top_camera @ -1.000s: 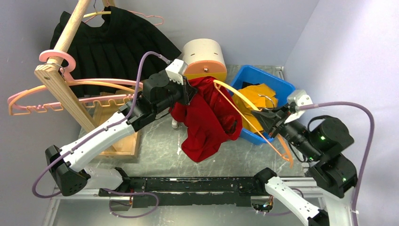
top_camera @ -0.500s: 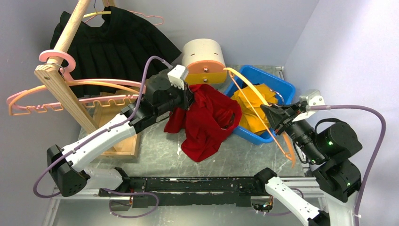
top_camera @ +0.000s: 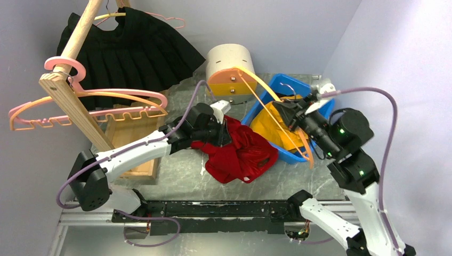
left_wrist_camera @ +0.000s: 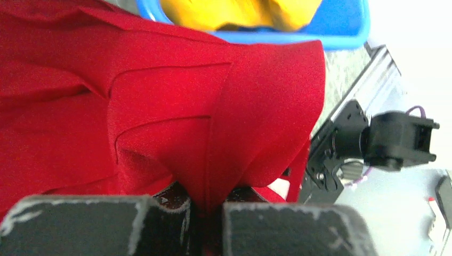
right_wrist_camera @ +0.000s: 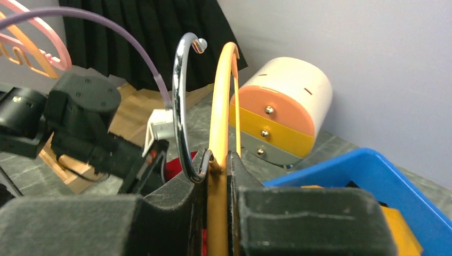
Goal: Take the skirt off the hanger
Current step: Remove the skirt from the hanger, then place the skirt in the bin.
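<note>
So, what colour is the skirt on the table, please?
The skirt is red; best in left wrist view.

The left arm stretched forward and low, wrist angled to the right, its left end effector [top_camera: 223,127] clamped shut on the red skirt [top_camera: 241,156]. The right arm stood raised with its elbow bent, its right end effector [top_camera: 288,110] pinched on the orange hanger [right_wrist_camera: 220,106].

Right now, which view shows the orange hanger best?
Top external: most of the orange hanger shows. Right wrist shows only its chrome hook and one side, clamped in the right tool. Left wrist shows none, mostly red skirt.
</note>
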`<state>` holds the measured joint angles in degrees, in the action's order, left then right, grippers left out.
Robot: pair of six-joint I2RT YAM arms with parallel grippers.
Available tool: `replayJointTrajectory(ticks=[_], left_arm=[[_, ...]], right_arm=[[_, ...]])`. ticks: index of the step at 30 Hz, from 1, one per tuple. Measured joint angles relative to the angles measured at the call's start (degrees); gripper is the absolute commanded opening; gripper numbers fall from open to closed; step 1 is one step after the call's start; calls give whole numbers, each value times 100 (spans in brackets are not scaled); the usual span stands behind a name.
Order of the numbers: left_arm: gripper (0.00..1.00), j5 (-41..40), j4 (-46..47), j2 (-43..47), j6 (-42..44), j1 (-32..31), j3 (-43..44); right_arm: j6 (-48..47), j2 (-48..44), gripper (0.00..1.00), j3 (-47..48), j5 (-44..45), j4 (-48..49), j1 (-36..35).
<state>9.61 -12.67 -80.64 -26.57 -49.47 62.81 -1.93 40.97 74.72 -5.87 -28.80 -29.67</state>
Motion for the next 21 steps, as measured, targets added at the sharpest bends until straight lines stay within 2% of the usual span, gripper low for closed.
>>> replayJointTrajectory(ticks=[5, 12, 16, 21], left_arm=[[7, 7, -79, -4, -26, -348, -142], [7, -155, -111, 385, 184, -393, -81], [7, -184, -81, 413, 592, -391, 564], [7, -186, 264, 107, 1217, -391, 2111]], right_arm=[[87, 398, 0, -44, -81, 302, -2], [173, -81, 0, -83, 603, 417, -2], [173, -570, 0, -81, 1161, 448, 0], [170, -1097, 0, -79, 1696, 584, 0]])
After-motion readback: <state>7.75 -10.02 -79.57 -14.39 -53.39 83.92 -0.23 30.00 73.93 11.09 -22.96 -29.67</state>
